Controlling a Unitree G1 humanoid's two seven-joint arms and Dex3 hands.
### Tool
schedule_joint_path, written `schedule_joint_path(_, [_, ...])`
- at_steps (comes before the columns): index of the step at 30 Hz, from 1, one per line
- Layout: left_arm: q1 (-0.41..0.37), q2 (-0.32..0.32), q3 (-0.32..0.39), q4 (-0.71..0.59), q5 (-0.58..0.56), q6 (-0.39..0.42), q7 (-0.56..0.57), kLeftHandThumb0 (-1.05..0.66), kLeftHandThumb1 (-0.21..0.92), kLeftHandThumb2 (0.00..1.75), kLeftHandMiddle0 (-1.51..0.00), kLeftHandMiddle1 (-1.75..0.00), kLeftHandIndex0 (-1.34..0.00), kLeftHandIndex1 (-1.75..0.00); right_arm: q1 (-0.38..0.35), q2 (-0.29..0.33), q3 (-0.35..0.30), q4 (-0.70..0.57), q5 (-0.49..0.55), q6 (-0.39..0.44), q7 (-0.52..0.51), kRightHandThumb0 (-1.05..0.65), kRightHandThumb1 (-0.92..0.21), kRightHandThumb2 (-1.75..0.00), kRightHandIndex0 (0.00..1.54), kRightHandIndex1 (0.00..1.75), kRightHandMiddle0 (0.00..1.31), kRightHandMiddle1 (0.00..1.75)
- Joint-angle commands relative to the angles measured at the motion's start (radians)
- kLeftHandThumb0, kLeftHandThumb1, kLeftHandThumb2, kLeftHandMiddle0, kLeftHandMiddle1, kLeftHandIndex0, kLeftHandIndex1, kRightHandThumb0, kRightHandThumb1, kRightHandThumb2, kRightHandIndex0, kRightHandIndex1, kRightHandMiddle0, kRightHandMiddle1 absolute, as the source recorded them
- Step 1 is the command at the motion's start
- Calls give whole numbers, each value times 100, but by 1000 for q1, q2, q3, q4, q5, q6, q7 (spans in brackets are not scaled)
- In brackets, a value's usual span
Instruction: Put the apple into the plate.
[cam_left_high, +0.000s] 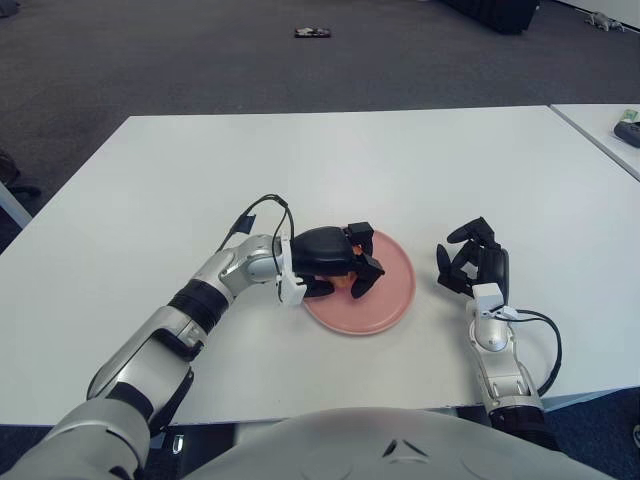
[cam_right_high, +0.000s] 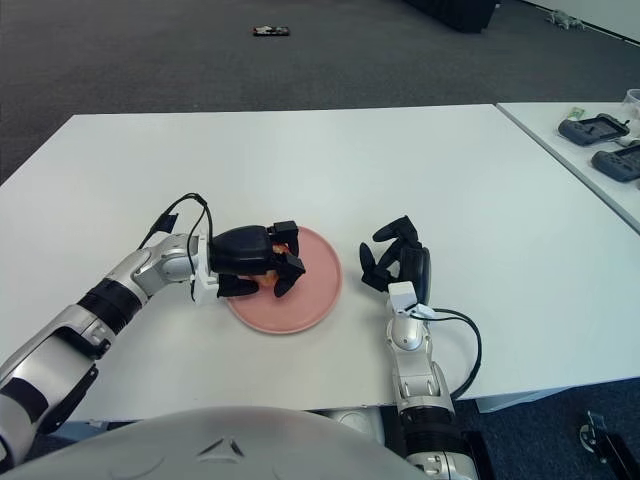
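A pink plate (cam_left_high: 392, 287) lies on the white table (cam_left_high: 150, 180) in front of me. My left hand (cam_left_high: 341, 274) reaches over the plate's left half, low down, palm facing downward. Its black fingers are curled around the apple (cam_left_high: 346, 281), of which only a small orange patch shows beneath them. Whether the apple touches the plate is hidden by the fingers. My right hand (cam_left_high: 473, 262) shows just right of the plate, upright, with its fingers loosely curled and holding nothing.
A second table (cam_right_high: 560, 110) stands at the right with dark devices (cam_right_high: 600, 128) on it. A small dark object (cam_left_high: 313, 31) lies on the carpet far behind. A black cable (cam_left_high: 262, 205) loops above my left wrist.
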Motion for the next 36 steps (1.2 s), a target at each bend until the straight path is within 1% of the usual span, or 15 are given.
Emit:
schedule_joint_path(1, [6, -2, -27, 25, 37, 0, 0, 0, -8, 175, -92, -175, -71, -167, -13, -4, -3, 11, 3, -18, 0, -42, -50, -109, 91, 175, 47, 175])
schedule_joint_path(5, [8, -3, -30, 24, 42, -10, 14, 0, -7, 175, -92, -175, -68, -170, -14, -6, -3, 15, 2, -27, 1, -42, -49, -110, 93, 175, 47, 175])
schedule_joint_path(8, [7, -1, -30, 20, 52, -19, 30, 0, -8, 175, -92, -175, -69, -169, -14, -9, -2, 16, 0, -32, 1, -43, -49, -111, 93, 175, 47, 175])
schedule_joint_path(12, [23, -3, -31, 5, 28, 12, 9, 0, -8, 175, -93, -175, -70, -167, -14, -10, -2, 16, -7, -30, 0, -43, -49, -111, 93, 175, 48, 175])
schedule_joint_path(15, [59, 4, -31, -48, -34, 73, -47, 0, -8, 175, -92, -175, -70, -167, -14, -10, -3, 14, -11, -23, -3, -43, -49, -111, 92, 175, 48, 175])
schedule_joint_path(19, [90, 13, -31, -108, -99, 137, -108, 0, 0, 166, -86, -175, -65, -166, -15, -9, -4, 12, -13, -15, -4, -43, -48, -112, 92, 175, 48, 175])
schedule_joint_path(22, [107, 16, -28, -138, -129, 174, -135, -1, 11, 155, -79, -175, -55, -168, -15, -6, -5, 9, -8, -8, -2, -43, -48, -112, 91, 175, 48, 175])
schedule_joint_path(26, [117, 20, -25, -164, -142, 198, -153, -1, 23, 142, -70, -175, -43, -171, -14, -5, -5, 6, -2, -4, 4, -43, -49, -111, 90, 175, 48, 175])
schedule_joint_path(29, [117, 14, -20, -159, -132, 203, -140, -1, 29, 136, -66, -175, -38, -172, -14, -5, -5, 6, 3, -4, 8, -43, -49, -111, 90, 175, 47, 175])
schedule_joint_path(32, [114, 11, -19, -154, -126, 203, -132, -1, 33, 132, -63, -175, -34, -173, -14, -4, -6, 5, 7, -2, 12, -42, -50, -109, 88, 175, 47, 175])
schedule_joint_path(35, [94, 3, -24, -121, -131, 170, -126, -1, 35, 129, -60, -175, -33, -173, -16, -4, -7, 7, 4, -5, 10, -42, -51, -109, 87, 175, 46, 175])
schedule_joint_path(36, [86, 0, -26, -109, -134, 157, -125, -1, 41, 122, -53, -175, -31, -174, -16, -5, -7, 9, 2, -7, 9, -42, -51, -108, 87, 175, 46, 175])
